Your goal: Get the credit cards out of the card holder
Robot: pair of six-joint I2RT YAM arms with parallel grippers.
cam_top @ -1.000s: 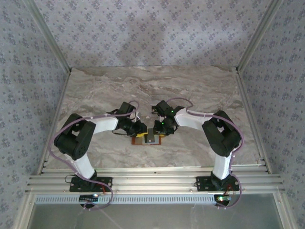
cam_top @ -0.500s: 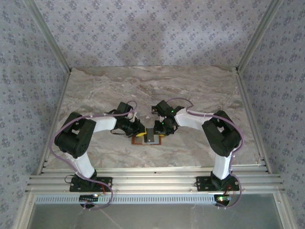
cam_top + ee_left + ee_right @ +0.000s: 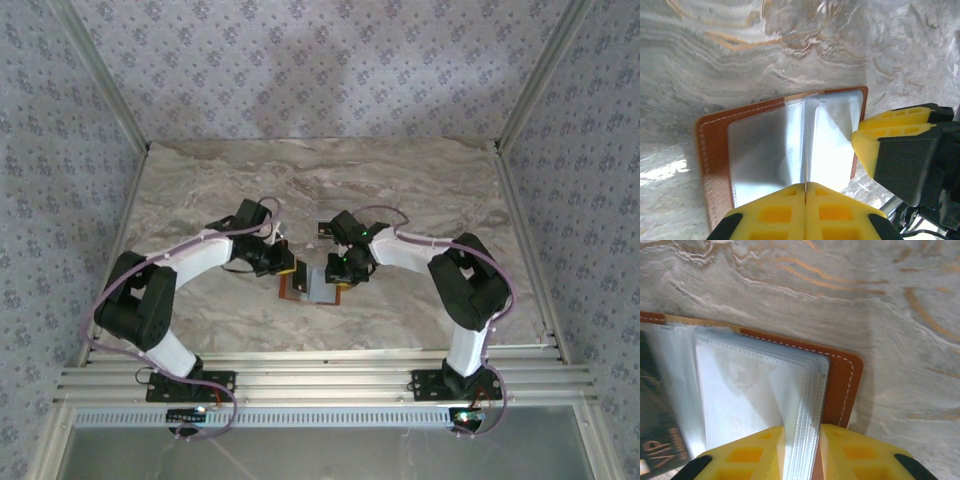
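The orange-brown card holder lies open on the marble table, its clear sleeves facing up. My right gripper is shut on the card holder's right side, with the stack of sleeves and the cover edge between its yellow fingers. My left gripper is shut on a dark credit card, held just over the left half of the holder. In the left wrist view that card shows edge-on as a thin line running out of the closed jaws. A dark card marked VIP shows at the lower left of the right wrist view.
The marble table stretches back toward patterned walls on three sides. A metal rail runs along the near edge by the arm bases. The right gripper's yellow fingers stand close beside the left gripper.
My left gripper has shut on the dark card and drawn back up and to the left, away from the holder. The right gripper has held its place on the holder.
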